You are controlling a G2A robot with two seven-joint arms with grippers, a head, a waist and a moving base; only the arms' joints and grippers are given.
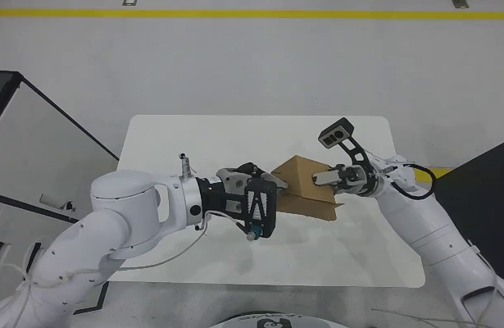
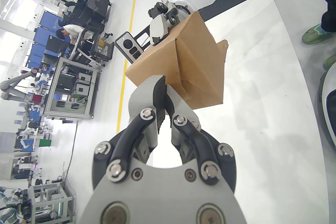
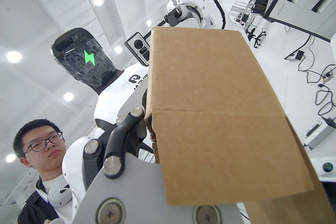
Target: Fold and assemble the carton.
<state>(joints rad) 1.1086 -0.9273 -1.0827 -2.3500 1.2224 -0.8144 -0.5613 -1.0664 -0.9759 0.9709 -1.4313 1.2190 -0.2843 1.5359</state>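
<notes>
Carton (image 1: 305, 193) is held over the surface (image 1: 194, 148), spanned between both arms. Left fingers (image 2: 147, 101) are nearly shut, their tips against the carton's near end. The carton's long axis runs away from them to the right fingers (image 2: 157, 29), clamped on its far wall.

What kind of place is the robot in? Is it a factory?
Probably a robot lab or workshop, not a home. There is a rack full of electronics and cables, another robot arm beyond it, and a yellow line painted on the floor.
</notes>
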